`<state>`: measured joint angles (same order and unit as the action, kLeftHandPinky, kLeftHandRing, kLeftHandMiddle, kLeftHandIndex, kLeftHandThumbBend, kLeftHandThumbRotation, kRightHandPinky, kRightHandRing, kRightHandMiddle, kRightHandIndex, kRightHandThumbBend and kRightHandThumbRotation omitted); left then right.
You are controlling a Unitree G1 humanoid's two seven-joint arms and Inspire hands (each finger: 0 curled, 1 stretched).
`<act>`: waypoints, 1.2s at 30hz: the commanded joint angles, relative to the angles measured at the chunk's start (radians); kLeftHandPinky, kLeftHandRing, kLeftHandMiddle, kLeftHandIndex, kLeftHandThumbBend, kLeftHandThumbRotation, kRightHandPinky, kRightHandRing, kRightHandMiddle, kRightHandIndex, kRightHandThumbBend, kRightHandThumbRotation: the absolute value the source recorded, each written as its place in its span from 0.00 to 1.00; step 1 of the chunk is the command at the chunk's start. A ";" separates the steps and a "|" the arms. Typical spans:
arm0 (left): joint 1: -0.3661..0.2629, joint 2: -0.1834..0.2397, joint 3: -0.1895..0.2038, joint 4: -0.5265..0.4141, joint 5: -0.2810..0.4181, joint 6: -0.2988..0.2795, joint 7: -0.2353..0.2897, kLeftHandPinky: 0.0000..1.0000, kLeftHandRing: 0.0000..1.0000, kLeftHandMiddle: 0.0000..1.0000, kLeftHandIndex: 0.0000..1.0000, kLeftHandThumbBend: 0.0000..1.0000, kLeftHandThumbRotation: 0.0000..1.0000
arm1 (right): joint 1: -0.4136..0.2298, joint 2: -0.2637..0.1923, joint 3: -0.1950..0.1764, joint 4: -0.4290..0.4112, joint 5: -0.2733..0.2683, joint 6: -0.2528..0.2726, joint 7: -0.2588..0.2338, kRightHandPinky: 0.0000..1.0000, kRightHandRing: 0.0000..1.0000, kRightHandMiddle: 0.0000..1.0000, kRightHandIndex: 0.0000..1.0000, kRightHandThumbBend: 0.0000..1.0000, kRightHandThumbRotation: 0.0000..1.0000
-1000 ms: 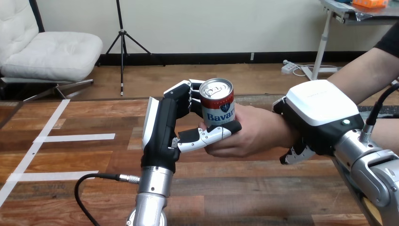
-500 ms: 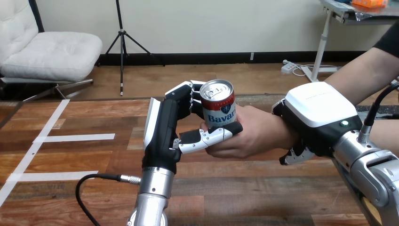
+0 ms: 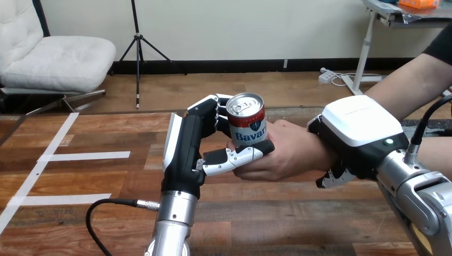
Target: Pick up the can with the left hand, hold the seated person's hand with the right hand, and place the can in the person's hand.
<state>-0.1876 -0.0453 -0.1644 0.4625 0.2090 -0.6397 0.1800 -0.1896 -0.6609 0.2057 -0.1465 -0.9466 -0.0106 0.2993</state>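
While the can stands upright just above the view's centre, held up over the wooden table, two hands are on it at once. The left hand sits at the can's 9 o'clock, with its silver forearm rising from 6 o'clock. Its fingers are curled round the far side of the can, and its thumb reaches across the lower front toward 3 o'clock, so the can is clasped between them. The person's hand comes in from 3 o'clock and wraps the can's lower part from the 4 o'clock side. Its fingers lie just under the robot's thumb, touching it (how much of the weight each one bears cannot be told).

The right hand lies at the 3 o'clock side of the person's hand, set over the person's wrist with its white back shell turned up. Its fingers are bent down and round the underside of the wrist at 5 o'clock, so it is closed on that wrist. Its arm runs off toward 4 o'clock.

Well apart from all this, at 9 o'clock on the table, lie strips of white tape.
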 commanded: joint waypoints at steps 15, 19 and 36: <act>-0.029 -0.024 -0.006 -0.034 -0.040 -0.008 -0.046 0.41 0.43 0.47 0.55 0.57 0.00 | -0.050 0.014 0.012 0.064 0.006 -0.015 -0.028 0.25 0.32 0.40 0.50 0.76 0.00; -0.023 -0.020 -0.011 -0.054 -0.061 0.020 -0.084 0.41 0.46 0.51 0.57 0.59 0.00 | -0.052 0.012 0.013 0.069 0.002 -0.016 -0.028 0.26 0.33 0.41 0.50 0.75 0.00; -0.011 0.039 -0.047 -0.142 -0.015 0.130 -0.196 0.85 0.88 0.89 0.88 0.74 0.17 | -0.054 0.007 0.012 0.079 -0.002 -0.019 -0.031 0.31 0.39 0.46 0.55 0.75 0.00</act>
<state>-0.1584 -0.0296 -0.1656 0.4026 0.1508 -0.5255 0.0300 -0.1896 -0.6614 0.2128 -0.0912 -0.9498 -0.0320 0.2820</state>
